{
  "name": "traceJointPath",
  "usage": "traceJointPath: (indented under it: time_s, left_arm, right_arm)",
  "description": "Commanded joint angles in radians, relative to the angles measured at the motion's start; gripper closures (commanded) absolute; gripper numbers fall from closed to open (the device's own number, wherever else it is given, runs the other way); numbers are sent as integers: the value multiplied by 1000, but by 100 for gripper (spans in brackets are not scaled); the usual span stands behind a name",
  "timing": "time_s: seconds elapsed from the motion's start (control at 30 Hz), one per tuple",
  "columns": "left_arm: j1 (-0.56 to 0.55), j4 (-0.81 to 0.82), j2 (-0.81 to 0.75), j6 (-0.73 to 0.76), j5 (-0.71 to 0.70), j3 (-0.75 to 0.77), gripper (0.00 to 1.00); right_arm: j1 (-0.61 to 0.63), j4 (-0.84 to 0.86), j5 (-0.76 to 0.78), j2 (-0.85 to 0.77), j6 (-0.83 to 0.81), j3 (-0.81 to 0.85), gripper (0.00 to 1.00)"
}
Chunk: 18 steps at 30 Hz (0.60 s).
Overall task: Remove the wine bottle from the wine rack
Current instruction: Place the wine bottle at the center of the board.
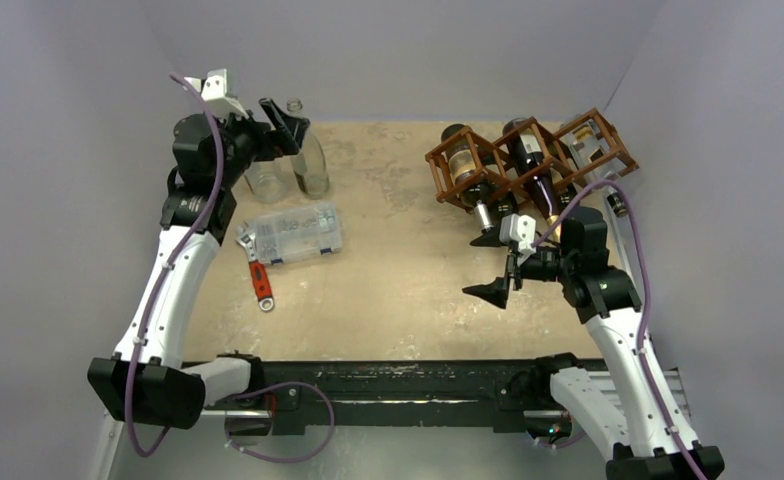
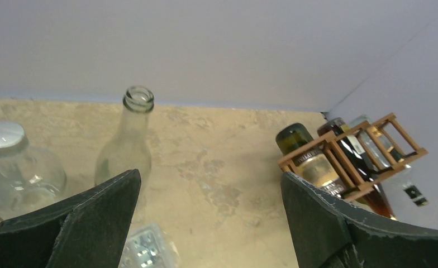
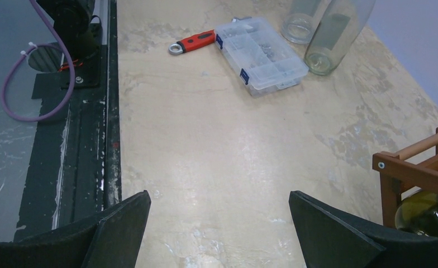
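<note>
1. The left jaws are released and spread wide, with nothing between them. Their fingers [image 2: 94, 223] frame bare table [image 2: 217, 167].
2. Just past the left-hand finger of those jaws a clear glass bottle [image 2: 128, 146] stands upright and uncapped. Further out on that side is a squat glass jar [image 2: 17, 170] with a silver lid.
3. Under the left jaws, toward the arm's base, a clear plastic compartment box [image 1: 293, 235] lies flat. A red-handled wrench [image 1: 259, 272] lies just beside it.
4. The right jaws are also released, wide open and empty. In the right wrist view their fingers [image 3: 339, 234] show only table between them.
5. The wine rack [image 1: 533, 160] stands just beyond the right jaws. One wooden corner shows past the right-hand finger in the wrist view. From the left jaws it is well apart, far off to their right.
6. The wine bottle [image 1: 536, 170], of dark glass, lies in the rack's middle cell with its neck sloping down toward the right jaws. The right arm hides its mouth, and neither pair of jaws holds it.
7. It lies between an olive-green bottle [image 1: 465, 160] and a clear bottle [image 1: 590, 148]. The green bottle's silver-capped neck ends just beside one finger of the right jaws. I cannot tell whether they touch.
</note>
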Motion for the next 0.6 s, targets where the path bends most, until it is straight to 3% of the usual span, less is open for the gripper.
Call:
traceJointPath:
  time_s: [0.0,0.13,0.3,0.43,0.57]
  left_arm:
    - [5,-153,-54,-160,78,5,4]
    - [5,-239,-113,-188,138,-6,4]
    - [5,-280,-203,-120,224,-73,4]
    - [4,-244,-268,-99,313,-187,4]
    - [5,-212,-327,-58,314,-303,4]
  right_arm:
    - [-3,32,16,-7,-10,-8,1]
    - [-3,38,16,2,-16,-13,1]
    - [-3,-43,54,75,-71,30,1]
    - [-4,-185,53,175,-63,185,1]
    - [-2,-327,39,267,-8,449,1]
